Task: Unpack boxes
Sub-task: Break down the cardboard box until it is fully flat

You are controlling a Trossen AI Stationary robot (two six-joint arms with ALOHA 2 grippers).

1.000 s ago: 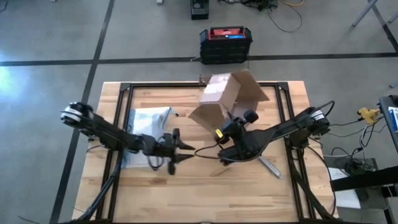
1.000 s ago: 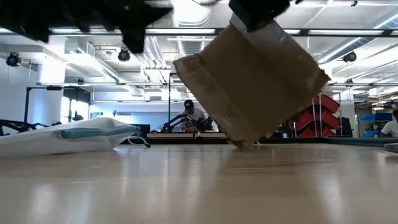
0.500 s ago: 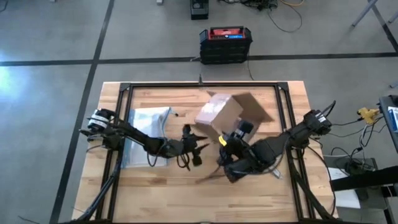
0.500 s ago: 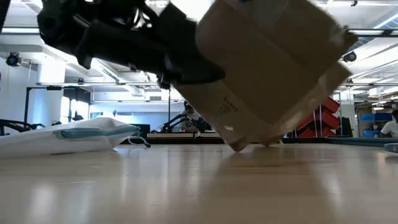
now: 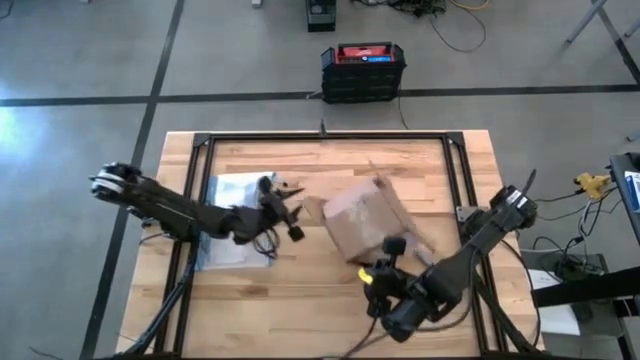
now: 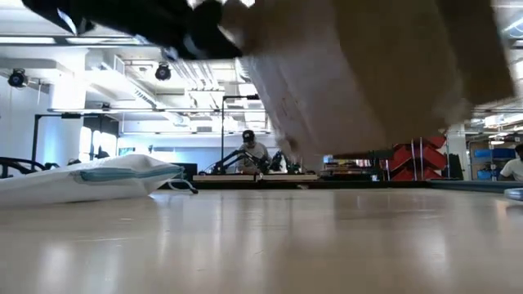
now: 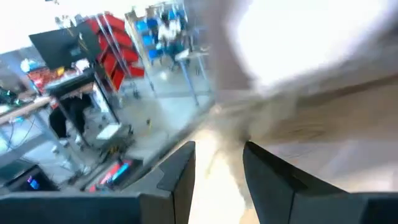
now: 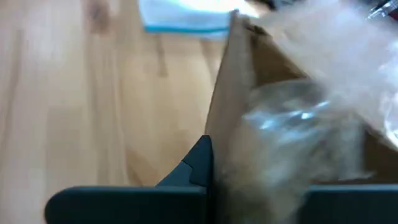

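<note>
Right gripper (image 5: 392, 262) is clamping a brown cardboard box's (image 5: 362, 220) flap; left gripper (image 5: 288, 208) beside, fingers apart; clear blue-edged pouch (image 5: 228, 192) already out.

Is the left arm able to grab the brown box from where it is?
Probably yes. The left gripper is open and empty, just beside the box, with only bare table between them. The right gripper already grips the box's flap.

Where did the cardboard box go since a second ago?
The right claw, shut on a flap, dragged the box from the table's far side toward the near edge and lifted it off the wood. The left claw, open and empty, swung back toward the clear pouch. The pouch and the black-and-red case stayed put.
</note>
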